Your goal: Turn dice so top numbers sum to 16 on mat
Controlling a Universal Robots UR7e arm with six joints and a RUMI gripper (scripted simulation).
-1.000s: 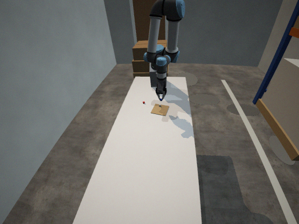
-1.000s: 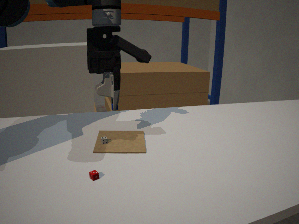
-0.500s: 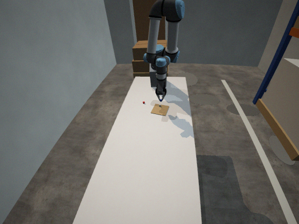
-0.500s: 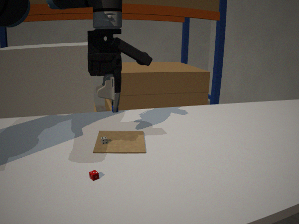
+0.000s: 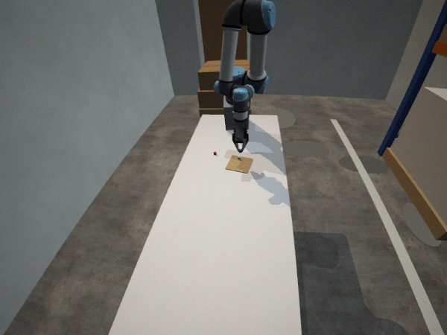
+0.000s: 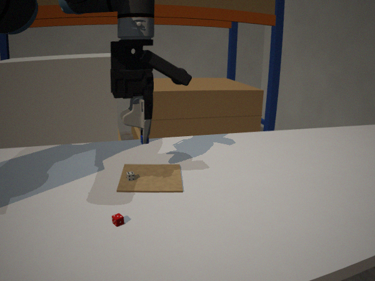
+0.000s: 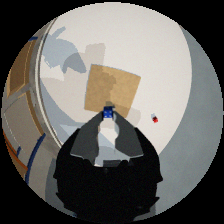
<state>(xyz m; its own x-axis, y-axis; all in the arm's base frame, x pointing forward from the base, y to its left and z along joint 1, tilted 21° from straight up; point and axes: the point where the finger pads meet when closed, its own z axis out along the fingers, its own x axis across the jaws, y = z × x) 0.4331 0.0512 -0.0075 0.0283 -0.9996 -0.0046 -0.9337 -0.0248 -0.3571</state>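
One small blue die (image 5: pixel 240 150) (image 7: pixel 108 112) is pinched between the fingertips of the black two-jaw gripper (image 5: pixel 241 143) (image 6: pixel 145 137) (image 7: pixel 108 111), as I see it from above. The grey-and-blue jointed arm (image 5: pixel 229 56) (image 6: pixel 135 26) reaches down over the long white table (image 5: pixel 223 242) (image 6: pixel 250 203) (image 7: pixel 165 65), its fingers closed on that die. Near them lies the thin square tan mat (image 5: pixel 242 166) (image 6: pixel 156 184) (image 7: pixel 115 87), with a small white die (image 5: pixel 239 158) (image 6: pixel 130 176) on it, close to the edge on the arm's side. A small red die (image 5: pixel 214 152) (image 6: pixel 117 220) (image 7: pixel 155 119) sits on the table off the mat, well apart from it.

From the side, the blue die hangs in the air at the fingertips, clear of the tabletop. The white die rests flat on the mat, dark pips showing on its faces, and the red one rests flat on the table, with white pips. I cannot read the blue die's upper number.

Down the wrist, both fingers converge on the blue die, which shows just beside the mat's near edge in this view and partly covers what lies behind it. The red die is off to the right of the mat.

Exterior view, across the last second: the fingers (image 5: pixel 240 148) (image 6: pixel 144 132) come down a little, in small steps, with the blue die (image 5: pixel 241 150) (image 7: pixel 108 112) pinched between them and sinking along with them. Slight drift toward the right of that view, mostly in the first half of the interval. Fingertips sit above the far edge line of the tabletop (image 5: pixel 223 242) (image 6: pixel 250 203) (image 7: pixel 165 65) in the earliest frame; now they overlap it. The arm's shadow (image 6: pixel 109 198) on the near side of the tabletop creeps slightly rightward too. From the top view, the descent barely registers.
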